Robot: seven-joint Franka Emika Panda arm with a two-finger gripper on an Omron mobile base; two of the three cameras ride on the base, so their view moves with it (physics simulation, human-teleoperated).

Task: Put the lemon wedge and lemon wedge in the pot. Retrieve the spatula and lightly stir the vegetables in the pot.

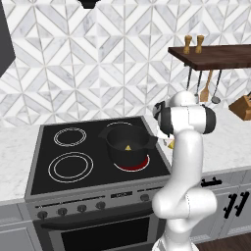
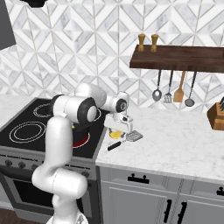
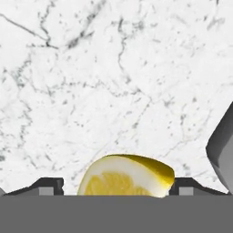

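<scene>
The dark pot (image 1: 126, 142) stands on the stove's front right burner with one lemon wedge (image 1: 128, 147) inside it. A second lemon wedge (image 2: 115, 134) lies on the marble counter just right of the stove. My gripper (image 2: 119, 130) is lowered over it. In the hand view the wedge (image 3: 127, 176) sits between my fingertips (image 3: 50, 185), and the gripper (image 3: 119, 187) is open around it with a small gap on the left. The spatula (image 2: 127, 139), with a black handle and grey slotted head, lies on the counter right beside the wedge.
The burner (image 1: 132, 165) under the pot glows red. A wooden shelf (image 2: 179, 58) carries two shakers and has several utensils (image 2: 174, 92) hanging below it. A knife block (image 2: 216, 116) stands at the far right. The tiled wall (image 2: 87, 52) is close behind.
</scene>
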